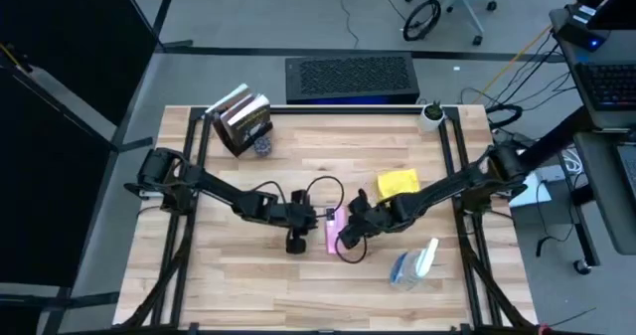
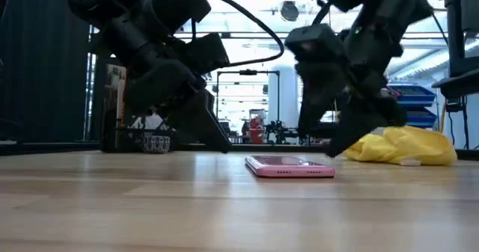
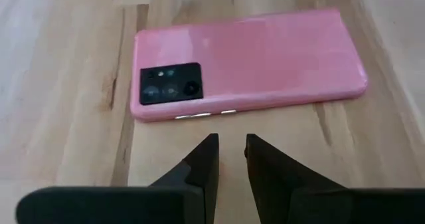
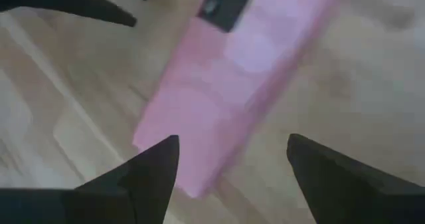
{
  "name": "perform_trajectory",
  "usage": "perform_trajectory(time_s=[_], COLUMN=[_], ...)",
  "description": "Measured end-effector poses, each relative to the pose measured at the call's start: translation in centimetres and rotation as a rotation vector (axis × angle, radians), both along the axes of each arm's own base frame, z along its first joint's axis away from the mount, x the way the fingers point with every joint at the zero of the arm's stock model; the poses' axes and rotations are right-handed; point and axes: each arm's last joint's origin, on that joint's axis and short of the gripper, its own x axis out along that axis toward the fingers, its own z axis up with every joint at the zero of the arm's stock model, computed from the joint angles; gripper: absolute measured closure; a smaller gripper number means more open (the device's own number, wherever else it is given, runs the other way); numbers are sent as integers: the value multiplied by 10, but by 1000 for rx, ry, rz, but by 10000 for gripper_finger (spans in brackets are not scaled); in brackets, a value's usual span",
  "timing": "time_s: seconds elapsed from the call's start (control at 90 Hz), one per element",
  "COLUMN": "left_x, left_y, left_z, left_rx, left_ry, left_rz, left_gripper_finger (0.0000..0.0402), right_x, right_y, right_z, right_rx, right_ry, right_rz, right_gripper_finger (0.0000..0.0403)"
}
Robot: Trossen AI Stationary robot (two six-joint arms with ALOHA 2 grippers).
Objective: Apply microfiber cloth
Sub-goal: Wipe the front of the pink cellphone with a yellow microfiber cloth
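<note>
A pink smartphone (image 1: 333, 231) lies flat on the wooden table, back side up, its camera block (image 3: 169, 84) showing. The yellow microfiber cloth (image 1: 397, 184) lies crumpled on the table, to the far right of the phone, also in the low view (image 2: 408, 146); no gripper touches it. My left gripper (image 3: 231, 144) stands low beside the phone's long left edge, fingers almost together and empty, just short of the phone. My right gripper (image 4: 232, 141) hovers open above the phone's near end (image 4: 199, 157), fingers spread wider than the phone.
A clear spray bottle with blue liquid (image 1: 415, 263) lies at the near right. Books (image 1: 243, 121) stand at the far left, and a small white cup (image 1: 431, 114) sits at the far right corner. A black cable (image 1: 323, 188) loops behind the phone.
</note>
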Motion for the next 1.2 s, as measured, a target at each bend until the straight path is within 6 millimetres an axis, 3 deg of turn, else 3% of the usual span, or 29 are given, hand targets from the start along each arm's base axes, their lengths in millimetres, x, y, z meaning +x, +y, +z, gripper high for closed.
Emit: perform_trajectory(time_s=[0.211,0.7,1.2], left_x=[5,17,26], left_y=[-2,2,1], left_z=[-21,-36,-31], left_rx=[8,-17,-30], left_ry=[29,-66,-124], left_rz=[-2,15,14], left_gripper_finger=[339,339,339], right_x=[8,12,20], right_y=[3,3,8], right_z=[-19,-19,-14], right_rx=[11,-38,-156], right_ry=[8,-50,-178], right_rz=[-8,-2,27], right_gripper_finger=[136,136,153])
